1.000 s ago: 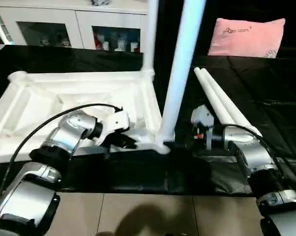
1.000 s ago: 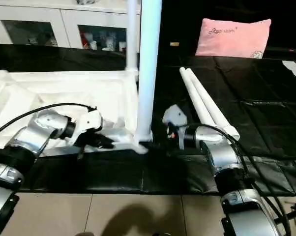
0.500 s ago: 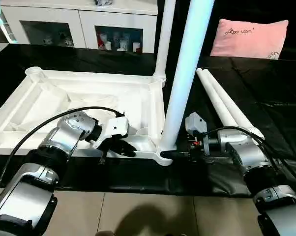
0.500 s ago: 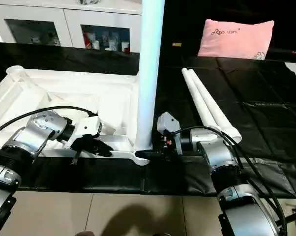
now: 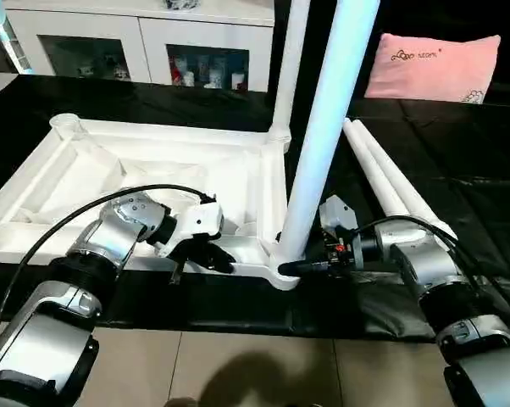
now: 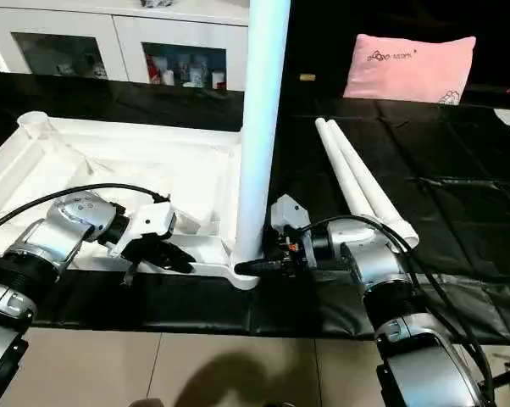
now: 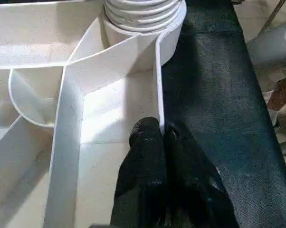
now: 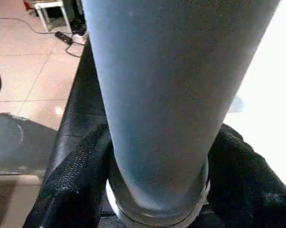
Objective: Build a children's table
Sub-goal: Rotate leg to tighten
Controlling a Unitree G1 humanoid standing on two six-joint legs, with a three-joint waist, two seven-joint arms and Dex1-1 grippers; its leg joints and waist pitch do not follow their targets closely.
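My right gripper (image 6: 263, 264) clasps the upright leg (image 6: 259, 127); my left gripper (image 7: 163, 137) pinches the tabletop's rim (image 7: 158, 85) — two spare legs (image 6: 357, 178), pink pillow (image 6: 412, 66) beyond.

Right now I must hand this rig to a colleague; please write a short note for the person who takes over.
Left claw: shut, pinching the near rim of the upturned table top.
Right claw: fingers on both sides of the near upright leg, low by its corner socket.
Done: two legs stand in the right-side corners, the far leg behind.
Left: two loose legs lie on the black cloth to the right; the far left socket is empty.
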